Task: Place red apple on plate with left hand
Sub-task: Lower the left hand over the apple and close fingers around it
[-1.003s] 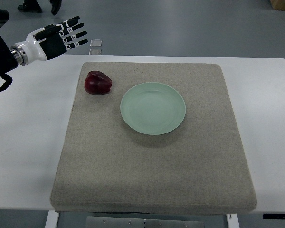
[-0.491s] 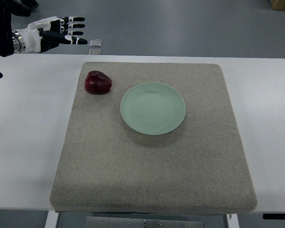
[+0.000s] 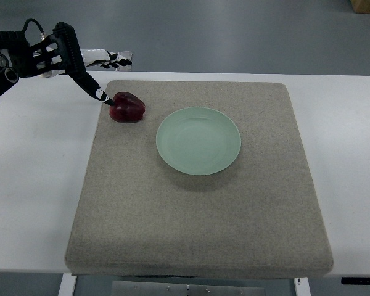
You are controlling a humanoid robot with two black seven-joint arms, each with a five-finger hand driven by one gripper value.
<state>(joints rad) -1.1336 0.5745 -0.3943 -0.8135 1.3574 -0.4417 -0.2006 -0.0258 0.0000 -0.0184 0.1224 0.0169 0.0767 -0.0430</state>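
one second back, hovered beyond the tabletop's [image 3: 43,185] far edge at about ten o'clock, fingers fanned and well apart from everything. now swung inward and dropped: left robot hand [image 3: 80,68] reaches over the far-left corner, one dark finger [image 3: 102,95] stretched down to the apple [image 3: 127,107], tip touching or just shy of its left flank — cannot tell which. other fingers splayed out past the far edge near eleven o'clock, nothing wrapped, nothing held; released, not yet clenched.

apple unmoved through all three pictures: sits on the grey mat [image 3: 197,228] near its far-left corner, at about ten o'clock from the plate [image 3: 198,140], near the rim but apart from it. plate unmoved too, empty, pale green, slightly far of the mat's middle.

meaning for the task: approach nearly done, grasp not begun. probably calls next for bringing the remaining fingers round the far and near sides of the fruit before closing, since a single fingertip at the side would more likely nudge it toward four o'clock than lift it. short carry after that, roughly toward four o'clock onto the plate. right arm nowhere in sight.
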